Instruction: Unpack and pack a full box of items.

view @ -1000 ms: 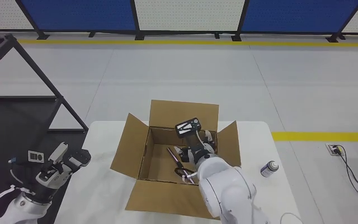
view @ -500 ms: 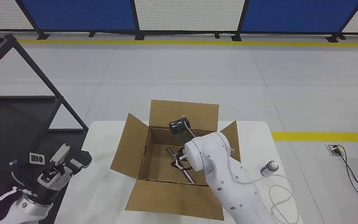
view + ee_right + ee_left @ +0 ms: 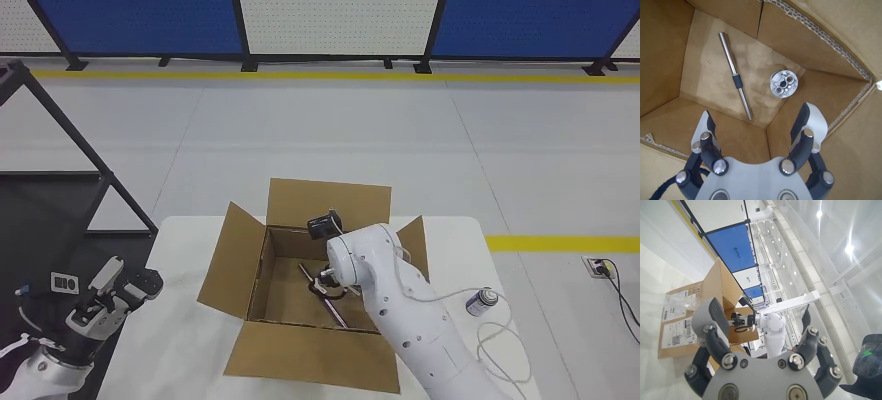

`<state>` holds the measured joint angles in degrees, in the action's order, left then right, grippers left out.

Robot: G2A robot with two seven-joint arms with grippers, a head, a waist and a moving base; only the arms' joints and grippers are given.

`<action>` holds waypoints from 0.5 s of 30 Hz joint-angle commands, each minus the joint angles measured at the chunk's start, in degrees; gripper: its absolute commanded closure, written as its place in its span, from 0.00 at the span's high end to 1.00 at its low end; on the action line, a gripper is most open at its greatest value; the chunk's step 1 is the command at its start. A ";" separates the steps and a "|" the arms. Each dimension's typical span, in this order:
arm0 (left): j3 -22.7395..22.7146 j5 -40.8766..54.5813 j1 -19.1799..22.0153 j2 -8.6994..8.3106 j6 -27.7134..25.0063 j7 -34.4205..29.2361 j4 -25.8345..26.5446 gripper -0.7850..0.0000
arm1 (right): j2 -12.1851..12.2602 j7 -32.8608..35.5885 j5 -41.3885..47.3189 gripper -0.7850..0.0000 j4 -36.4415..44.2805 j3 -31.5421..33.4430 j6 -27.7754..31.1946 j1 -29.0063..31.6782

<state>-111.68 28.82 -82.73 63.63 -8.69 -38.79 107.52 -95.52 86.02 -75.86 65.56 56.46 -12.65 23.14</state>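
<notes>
Inside the box [image 3: 810, 37], poised with right claw [image 3: 756, 109] spread empty above the round rod [image 3: 735, 79]. Might set it rolling, or clip a wall.

Left end effector [image 3: 761, 310] (spread wide, empty) faces the box [image 3: 713, 283].

The box [image 3: 664, 56] is brown cardboard, dull and a bit rough, with wavy paper showing at its torn edges. The rod [image 3: 728, 51] is smooth, shiny metal with a dull black band. The wheel [image 3: 784, 84] is grey metal, less shiny. The right gripper [image 3: 756, 110] has black rubbery pads [image 3: 797, 123].
</notes>
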 commanded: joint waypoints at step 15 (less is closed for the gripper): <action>0.00 0.00 0.00 0.00 0.00 0.00 0.00 1.00 | -2.51 -5.96 6.26 1.00 -18.09 -1.18 -1.85 -5.88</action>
<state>-111.67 28.82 -82.73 63.63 -8.69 -38.80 107.52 -97.82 80.35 -70.12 48.75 55.39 -14.36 17.79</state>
